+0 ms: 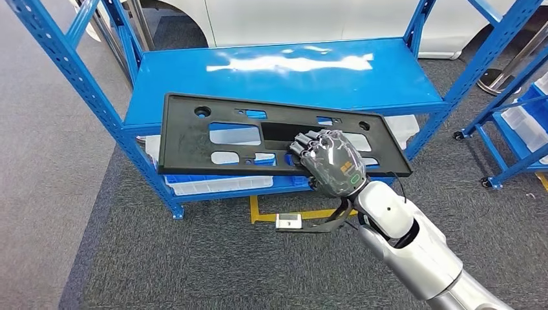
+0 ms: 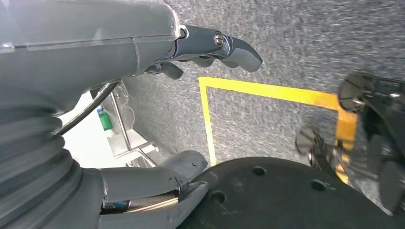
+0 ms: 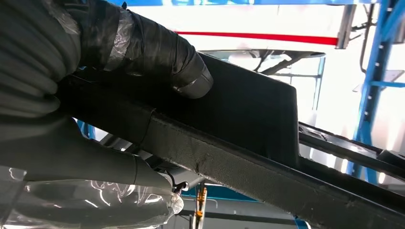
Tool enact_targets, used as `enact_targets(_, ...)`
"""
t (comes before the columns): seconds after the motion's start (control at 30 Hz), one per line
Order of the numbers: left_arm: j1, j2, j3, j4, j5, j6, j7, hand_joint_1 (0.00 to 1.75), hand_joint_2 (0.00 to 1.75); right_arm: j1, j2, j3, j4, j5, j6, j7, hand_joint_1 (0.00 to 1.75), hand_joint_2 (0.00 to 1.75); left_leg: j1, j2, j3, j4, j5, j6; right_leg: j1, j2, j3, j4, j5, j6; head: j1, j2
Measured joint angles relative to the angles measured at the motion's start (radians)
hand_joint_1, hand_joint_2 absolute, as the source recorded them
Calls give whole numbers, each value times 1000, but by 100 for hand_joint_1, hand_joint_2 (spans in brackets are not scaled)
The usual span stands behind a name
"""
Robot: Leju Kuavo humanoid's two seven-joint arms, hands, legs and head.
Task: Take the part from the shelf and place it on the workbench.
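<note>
**Ana:** Plastic, by the look of the part (image 1: 194,139). It is a long flat black panel with cut-out windows and round holes, thin in section. I judge it stiff enough to keep its shape, light for its length, and fairly smooth, so it could swing or slip if held at one spot only.

**Ben:** Where is it now?

**Ana:** In the head view it lies tilted across the near edge of the blue shelf (image 1: 271,71). Its far long edge is over the shelf deck, and its near edge hangs out past the front rail above the grey carpet (image 1: 194,258). Its left end stops just inside the left upright.

**Ben:** And the right robot hand (image 1: 329,161)?

**Ana:** It holds the part right of centre. Fingers are curled over the top face beside the large dark recess, and the right wrist view shows a taped finger (image 3: 157,52) on top of the panel's near rim and the thumb beneath. So the panel is clamped by its near edge, with most of its length reaching left of the grip.

**Ben:** A good place to hold?

**Ana:** Workable, I'd say, since the rim gives the fingers a lip. Being off-centre, though, the long left side may droop or twist, so a hold nearer the middle would carry steadier.

**Ben:** The left robot hand (image 2: 157,119)?

**Ana:** It hangs over the carpet and a yellow floor line (image 2: 267,90), fingers apart and holding nothing.
</note>
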Motion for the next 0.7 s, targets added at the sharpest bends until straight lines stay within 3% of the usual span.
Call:
enact_targets(0.07, 0, -3, 0, 0, 1, 0, 0, 0, 175, -6, 10, 3, 1, 0, 0, 0, 175, 175, -1, 0, -12, 5, 15, -8, 9, -1, 75, -116, -25, -12, 0, 0)
enact_targets(0.1, 1, -3, 0, 0, 1, 0, 0, 0, 175, -9, 14, 4, 2, 1, 0, 1, 175, 175, 0, 1, -14, 3, 24, -14, 12, -1, 87, -142, -32, -15, -1, 0)
enact_targets(0.17, 5, -2, 0, 1, 1, 1, 0, 0, 175, -13, 18, 5, 6, 1, 0, 2, 175, 175, 0, -2, -20, -2, 36, -25, 9, -4, 76, -155, -13, -22, 0, 0)
enact_targets(0.2, 6, -1, 0, 1, 1, 0, 0, 0, 175, -15, 21, 5, 8, 1, 0, 2, 175, 175, 0, -4, -29, 8, 18, -31, 5, -6, 66, -160, 1, -29, 0, 0)
enact_targets(0.23, 7, -1, 0, 1, 2, 0, 0, 0, 175, -16, 26, 5, 11, 1, 0, 3, 175, 175, 1, -6, -42, 36, -20, -37, 1, -8, 53, -164, 16, -35, -1, 0)
enact_targets(0.3, 7, 0, 0, 2, 3, -1, 0, 0, 175, -18, 42, 6, 19, 3, 1, 5, 175, 175, 9, -8, -74, 148, -127, -50, -1, -9, 21, -165, 42, -43, -2, 0)
enact_targets(0.33, 7, 0, 0, 2, 3, -2, 0, 0, 175, -18, 51, 9, 24, 4, 1, 8, 175, 175, 13, -8, -84, 213, -160, -57, -2, -9, 5, -164, 54, -42, -2, 0)
enact_targets(0.37, 7, 0, 0, 2, 4, -2, 0, 0, 175, -19, 59, 12, 29, 6, 0, 10, 175, 175, 16, -8, -87, 262, -167, -62, -2, -10, -11, -162, 65, -40, -2, 0)
enact_targets(0.4, 7, 0, 0, 2, 4, -2, 0, 0, 175, -19, 67, 16, 34, 8, 0, 12, 175, 175, 19, -8, -76, 283, -149, -67, -3, -10, -27, -158, 75, -38, -2, 0)
enact_targets(0.43, 7, 0, 0, 2, 5, -1, 0, 0, 175, -19, 74, 19, 39, 9, 0, 14, 175, 175, 22, -8, -49, 269, -118, -70, -4, -10, -43, -153, 84, -34, -2, 0)
enact_targets(0.47, 8, 1, 0, 2, 5, -1, 0, 0, 175, -19, 81, 21, 43, 10, 0, 15, 175, 175, 25, -8, -5, 221, -89, -73, -6, -11, -57, -147, 92, -30, -2, 0)
enact_targets(0.5, 9, 1, 0, 2, 5, -1, 0, 0, 175, -20, 87, 22, 47, 11, 0, 17, 175, 175, 26, -9, 50, 148, -80, -74, -7, -10, -71, -140, 98, -24, -2, 0)
enact_targets(0.57, 11, 2, 0, 2, 6, -1, -1, 0, 175, -23, 96, 22, 53, 11, -1, 20, 175, 175, 24, -14, 137, 14, -101, -66, -6, -10, -87, -130, 110, -12, -2, 0)
enact_targets(0.63, 13, 2, 0, 2, 9, -2, -7, 0, 175, -26, 103, 22, 60, 12, -1, 22, 175, 175, 19, -16, 154, -32, -114, -50, -4, -10, -91, -132, 125, 0, -1, 0)
enact_targets(0.7, 12, 1, 0, 2, 12, -4, -15, 0, 175, -27, 108, 23, 66, 12, -1, 23, 175, 175, 21, -14, 145, -35, -98, -30, -7, -8, -100, -124, 118, 10, -1, 0)
